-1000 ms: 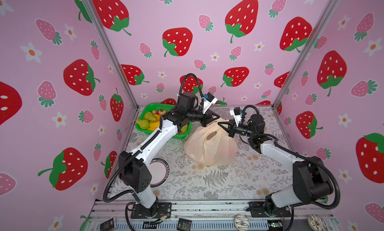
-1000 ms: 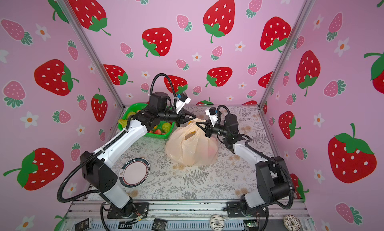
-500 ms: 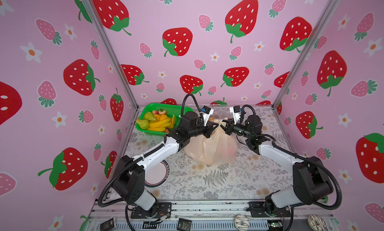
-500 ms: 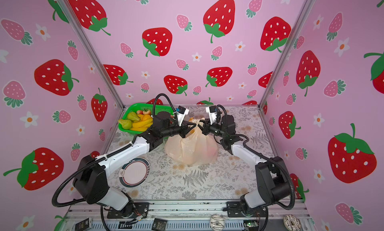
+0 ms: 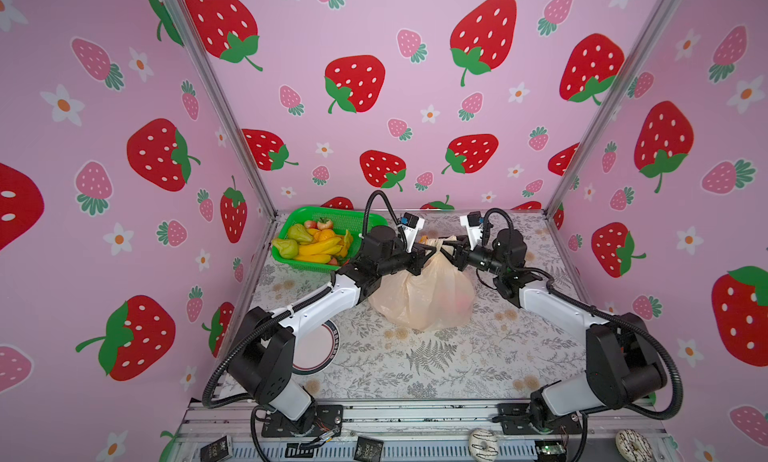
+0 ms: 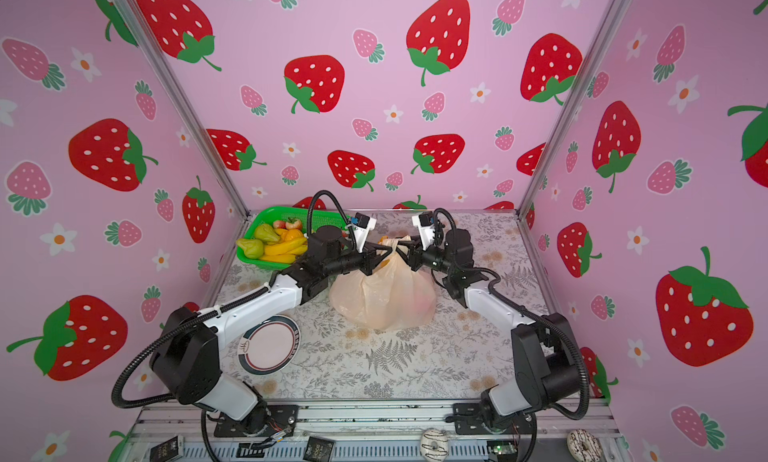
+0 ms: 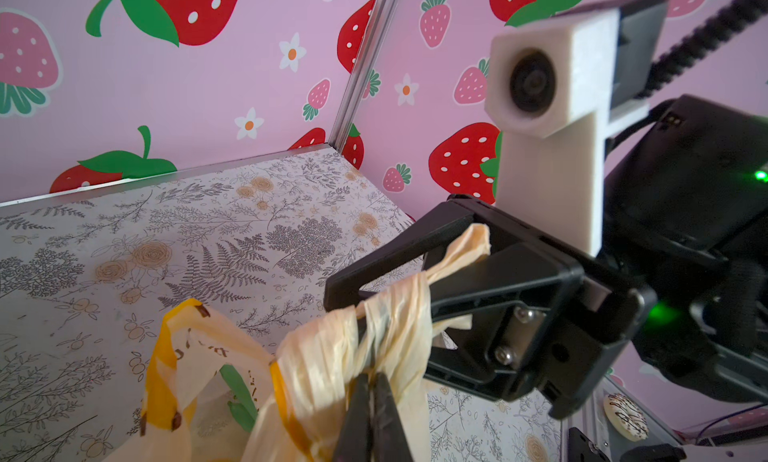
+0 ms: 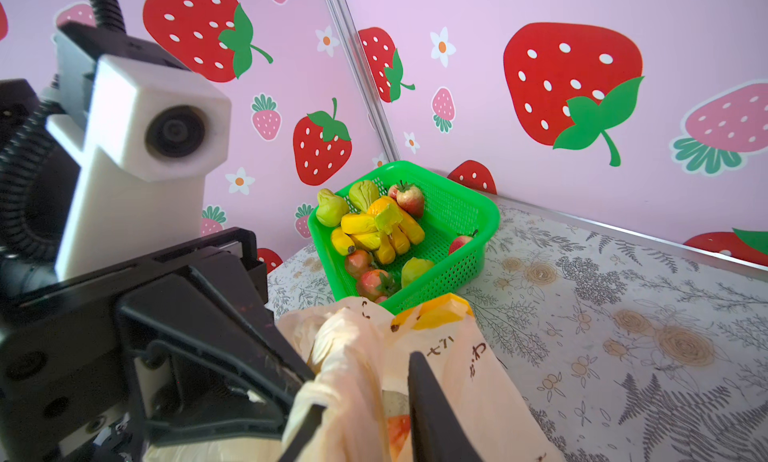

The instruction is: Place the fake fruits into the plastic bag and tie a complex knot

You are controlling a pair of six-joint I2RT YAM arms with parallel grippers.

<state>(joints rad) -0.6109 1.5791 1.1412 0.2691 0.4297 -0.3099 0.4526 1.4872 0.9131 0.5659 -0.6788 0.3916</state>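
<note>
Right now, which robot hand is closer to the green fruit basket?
Left. The left gripper pinches the bag's top near the basket; the right gripper sits on the bag's far side.

One plastic bag (image 5: 419,297), one green basket (image 5: 324,211), one plate (image 6: 268,345), two doughnuts (image 5: 483,444), two robot arms (image 5: 324,304).

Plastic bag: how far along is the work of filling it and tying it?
Done: a reddish fruit shows through the plastic bag, and its handles are twisted into a knot. In hand: the left gripper is shut on the knot, while the right gripper stands open around a tail. Left: probably finishing the knot; many fake fruits lie in the green basket.
</note>
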